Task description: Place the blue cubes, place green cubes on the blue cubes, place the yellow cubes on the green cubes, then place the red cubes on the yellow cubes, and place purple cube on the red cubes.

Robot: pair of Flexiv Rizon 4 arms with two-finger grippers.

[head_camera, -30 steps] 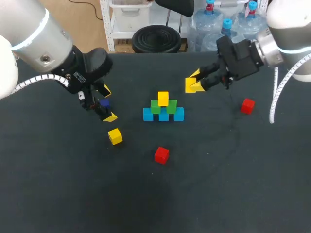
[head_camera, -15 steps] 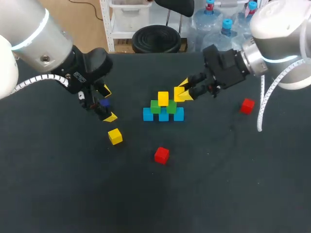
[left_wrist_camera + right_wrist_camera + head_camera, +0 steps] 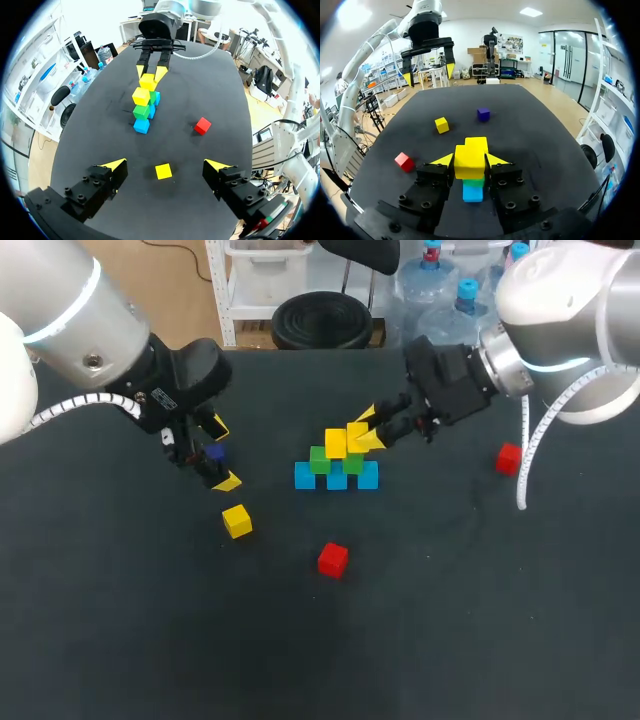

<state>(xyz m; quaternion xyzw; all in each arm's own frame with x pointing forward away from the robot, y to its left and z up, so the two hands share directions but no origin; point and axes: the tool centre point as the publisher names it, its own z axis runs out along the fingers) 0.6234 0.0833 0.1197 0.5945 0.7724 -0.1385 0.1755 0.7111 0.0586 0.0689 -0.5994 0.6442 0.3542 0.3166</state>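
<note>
The right claw has come in from the side to the cube stack. Its carried yellow cube now sits right over the stack's green cube, beside the stacked yellow cube. The yellow row looks almost done. This claw squeezes its cube from both sides. The left claw, well apart from the stack, is wide open and holds nothing.

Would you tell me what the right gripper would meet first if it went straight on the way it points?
Probably the stacked yellow cube, directly ahead of the right gripper and the held yellow cube between its fingers; they look nearly touching, though depth is unclear.
</note>
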